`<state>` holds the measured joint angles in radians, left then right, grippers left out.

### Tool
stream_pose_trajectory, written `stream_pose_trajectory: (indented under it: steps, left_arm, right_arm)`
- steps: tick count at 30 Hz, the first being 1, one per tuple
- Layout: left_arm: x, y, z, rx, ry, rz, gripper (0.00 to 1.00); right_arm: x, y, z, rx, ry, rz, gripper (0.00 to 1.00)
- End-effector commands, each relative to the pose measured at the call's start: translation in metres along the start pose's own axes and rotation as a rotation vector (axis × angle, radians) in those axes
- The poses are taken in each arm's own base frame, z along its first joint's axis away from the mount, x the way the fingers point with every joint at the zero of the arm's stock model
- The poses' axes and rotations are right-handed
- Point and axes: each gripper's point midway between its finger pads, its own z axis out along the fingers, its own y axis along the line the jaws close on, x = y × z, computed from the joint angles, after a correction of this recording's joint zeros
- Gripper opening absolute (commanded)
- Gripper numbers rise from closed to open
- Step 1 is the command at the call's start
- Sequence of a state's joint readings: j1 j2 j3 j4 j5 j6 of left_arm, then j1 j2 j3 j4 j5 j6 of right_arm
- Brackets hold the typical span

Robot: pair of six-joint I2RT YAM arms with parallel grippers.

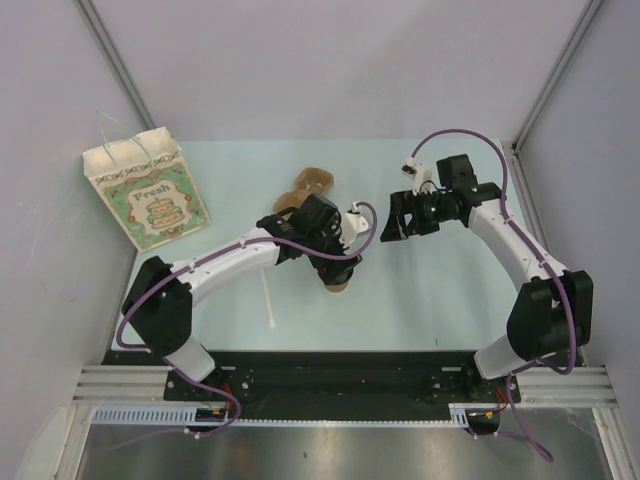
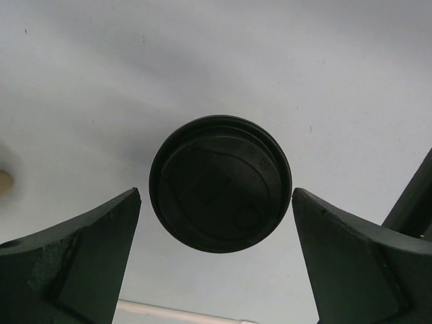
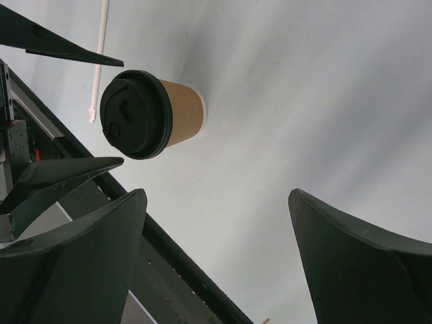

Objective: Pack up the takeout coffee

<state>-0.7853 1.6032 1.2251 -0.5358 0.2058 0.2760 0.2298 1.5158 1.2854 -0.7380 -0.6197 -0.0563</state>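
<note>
Item one, the takeout coffee: a small tan kraft-paper cup (image 3: 183, 111) with a smooth matte wall, capped by a round black plastic lid (image 2: 219, 183) that has a raised moulded rim and a small sip opening. You will find it standing upright near the middle of the pale green, smooth worktop (image 1: 450, 300), long axis vertical and lid facing up. Your left end effector (image 2: 214, 196) hangs directly over it with dark, wedge-shaped fingers (image 2: 81, 263) spread wide. The tips sit just beside the lid's rim on either side, not closed on it. The left arm reaches diagonally from its base to the centre, wrist turned downward. Your right end effector (image 3: 216, 196) is likewise spread wide and holds nothing. Its arm bows out along the right edge and folds back inward, aiming at the cup from the side, apart from it. Other items: a thin white stir stick (image 1: 268, 300) lying flat near the cup, a brown moulded-pulp cup carrier (image 1: 310, 185) behind the left wrist, and a printed paper bag (image 1: 150, 195) with white string handles, at far left.
</note>
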Motion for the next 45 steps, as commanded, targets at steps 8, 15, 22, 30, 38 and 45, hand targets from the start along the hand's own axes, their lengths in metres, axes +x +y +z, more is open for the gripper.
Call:
stream_pose_trajectory:
  steps: [8,15,22,30,38,45]
  left_arm:
    - [-0.004,0.007,0.01,-0.03,-0.013,0.046,0.97]
    - [-0.002,0.008,0.012,-0.031,-0.003,0.061,0.86]
    - [-0.012,0.018,0.007,-0.074,-0.018,0.081,0.75]
    - [-0.051,0.079,-0.012,-0.162,-0.089,0.008,0.68]
    - [-0.088,0.139,0.0,-0.219,-0.144,-0.009,0.67]
    - [-0.09,0.162,0.031,-0.223,-0.129,-0.035,0.66]
  right_arm:
    - [-0.012,0.002,-0.002,-0.043,-0.03,0.012,0.91]
    - [-0.013,0.001,-0.002,-0.047,-0.033,0.021,0.91]
    - [-0.013,-0.002,-0.004,-0.046,-0.038,0.031,0.91]
    - [-0.014,-0.007,-0.004,-0.052,-0.042,0.048,0.91]
    - [-0.016,-0.012,-0.002,-0.057,-0.047,0.071,0.92]
    - [-0.018,-0.014,-0.006,-0.072,-0.058,0.084,0.92]
